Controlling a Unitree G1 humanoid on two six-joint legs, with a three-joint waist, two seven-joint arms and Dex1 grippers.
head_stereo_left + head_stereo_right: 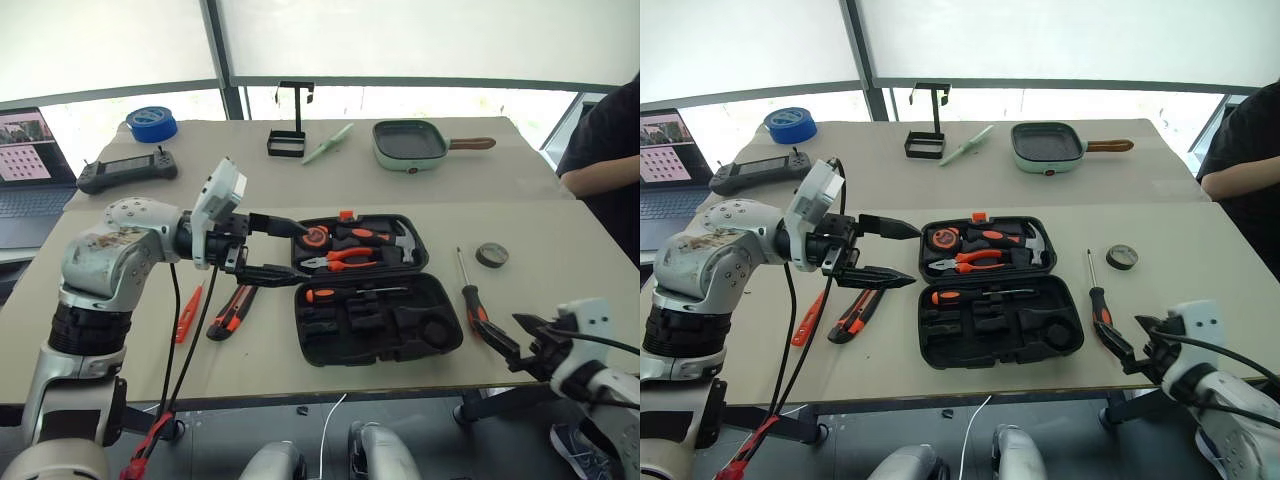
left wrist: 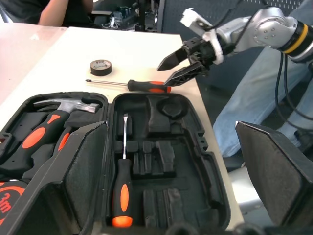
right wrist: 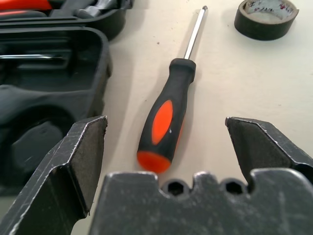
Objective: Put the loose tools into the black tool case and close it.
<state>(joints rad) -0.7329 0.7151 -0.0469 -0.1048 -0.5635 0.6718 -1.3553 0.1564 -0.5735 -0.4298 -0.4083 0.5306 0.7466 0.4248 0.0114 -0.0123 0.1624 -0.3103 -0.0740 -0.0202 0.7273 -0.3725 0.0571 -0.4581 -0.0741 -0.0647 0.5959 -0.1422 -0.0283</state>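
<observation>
The black tool case [image 1: 435, 325] lies open mid-table, and one orange-and-black screwdriver [image 2: 122, 186] rests in its front half. My left gripper [image 1: 300, 253] hovers open and empty over the case's left edge. A second screwdriver [image 3: 166, 117] lies on the table right of the case. My right gripper [image 1: 515, 335] stands open just behind its handle end, not touching it. The dark tape roll [image 1: 491, 254] sits just right of that screwdriver's tip. Left of the case lie the utility knife [image 1: 232, 310] and the slim orange tester screwdriver [image 1: 190, 312].
Pliers [image 1: 345, 258], a hammer [image 1: 400, 240] and a tape measure [image 1: 315, 237] fill the case's rear half. Further back are a controller [image 1: 127, 170], blue tape roll [image 1: 152, 123], laptop [image 1: 30, 160], black stand [image 1: 290, 130] and green pan [image 1: 410, 143]. A person's arm [image 1: 605, 175] rests at the right.
</observation>
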